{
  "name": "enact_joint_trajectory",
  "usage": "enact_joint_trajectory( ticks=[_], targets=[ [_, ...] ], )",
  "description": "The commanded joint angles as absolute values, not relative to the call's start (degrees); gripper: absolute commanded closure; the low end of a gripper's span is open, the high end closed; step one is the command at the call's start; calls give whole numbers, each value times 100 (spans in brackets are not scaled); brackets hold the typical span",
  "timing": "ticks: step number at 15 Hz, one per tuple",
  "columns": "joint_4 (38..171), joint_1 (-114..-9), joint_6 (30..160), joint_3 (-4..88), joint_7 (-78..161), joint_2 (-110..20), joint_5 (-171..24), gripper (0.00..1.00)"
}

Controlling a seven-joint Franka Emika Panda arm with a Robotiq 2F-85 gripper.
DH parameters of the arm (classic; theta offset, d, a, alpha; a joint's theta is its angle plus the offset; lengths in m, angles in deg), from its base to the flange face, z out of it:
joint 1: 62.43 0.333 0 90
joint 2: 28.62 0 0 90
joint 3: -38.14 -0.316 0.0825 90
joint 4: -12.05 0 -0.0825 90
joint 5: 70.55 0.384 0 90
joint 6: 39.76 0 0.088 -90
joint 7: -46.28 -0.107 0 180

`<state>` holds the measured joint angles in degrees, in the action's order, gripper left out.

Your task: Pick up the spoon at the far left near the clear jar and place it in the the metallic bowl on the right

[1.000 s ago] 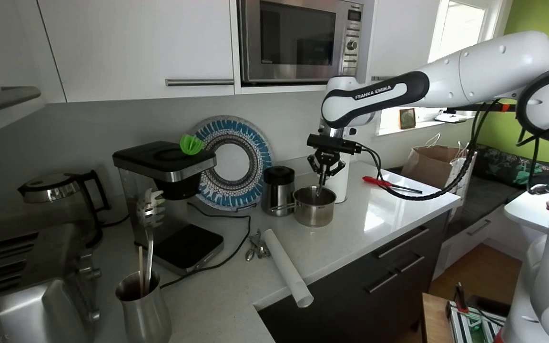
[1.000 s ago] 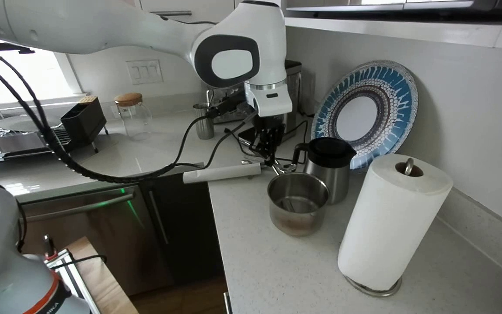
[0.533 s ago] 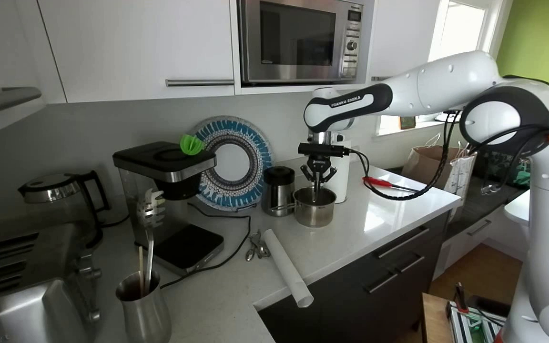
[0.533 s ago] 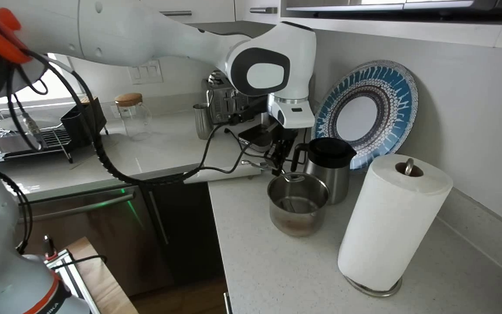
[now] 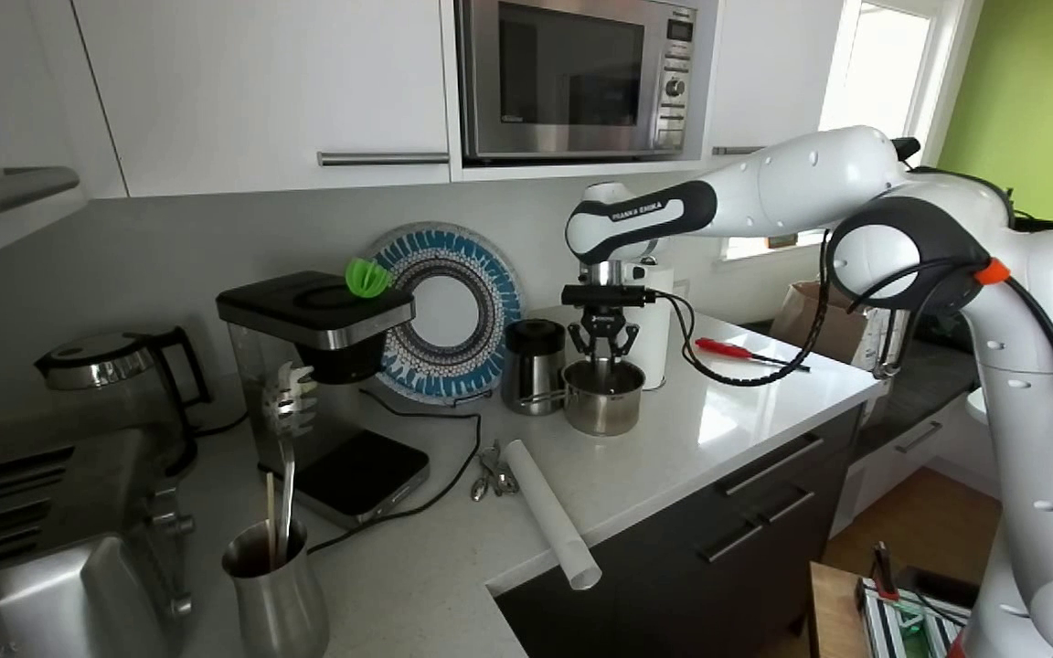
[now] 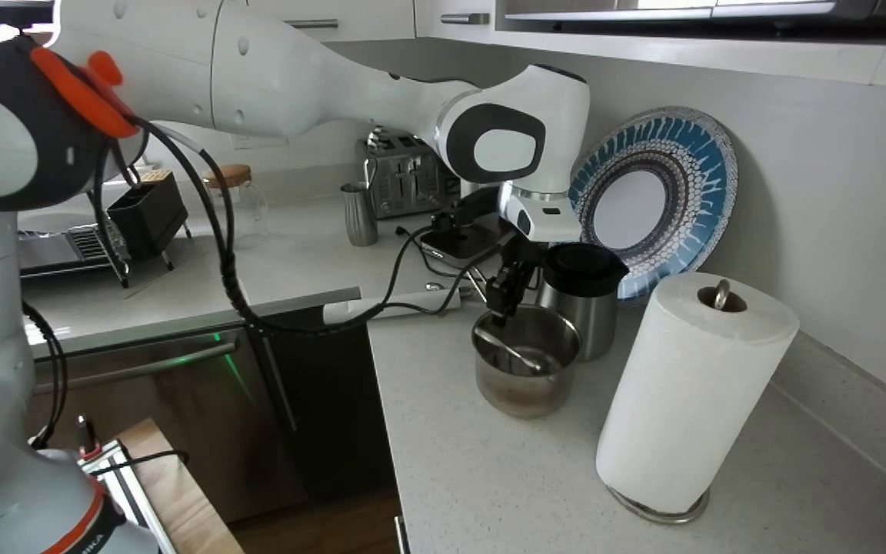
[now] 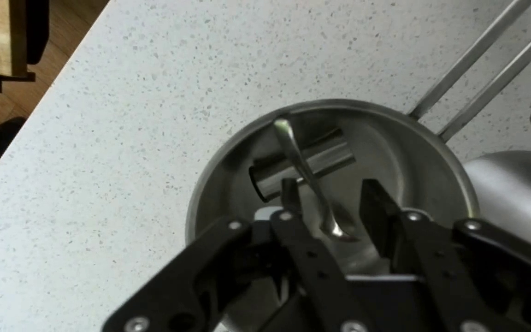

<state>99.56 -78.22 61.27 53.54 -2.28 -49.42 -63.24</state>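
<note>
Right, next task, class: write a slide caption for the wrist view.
Open Robotiq gripper at the mouth of a steel saucepan with a spoon and a metal cylinder inside.

Window [image 5: 878,66]: blown-out white, my daylight's pouring from there!
Worktop [image 5: 717,424]: glare patch, right there!
Toaster [image 5: 60,559]: I'm getting gloom.
Pincer [image 7: 331,191]: blurred in my wrist view.

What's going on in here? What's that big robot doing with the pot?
The robot arm is here to put a spoon into the metal pot. Right now the spoon is inside the pot, lying at a slant. The gripper hangs open at the pot's mouth and doesn't seem to be holding anything. So the job looks just about done. The pot stands on the counter, beside a steel jug.
</note>
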Motion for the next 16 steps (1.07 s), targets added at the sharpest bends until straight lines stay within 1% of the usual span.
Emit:
enact_joint_trajectory(
  ticks=[1,2,3,5,8,11,16],
  targets=[
    [9671,-7825,5798,5361,-141,-5025,-6307,28],
    [9799,-7744,5793,5352,-109,-4862,-6434,22],
    [9953,-7637,5797,5352,-137,-4689,-6599,13],
    [10482,-7302,5910,5327,-402,-4220,-7068,1],
    [11346,-6854,6466,5205,-940,-3587,-7930,0],
    [12095,-6623,6822,4943,-1459,-2979,-8481,0],
    [13204,-6521,6729,4374,-1785,-2015,-8742,0]
  ],
)
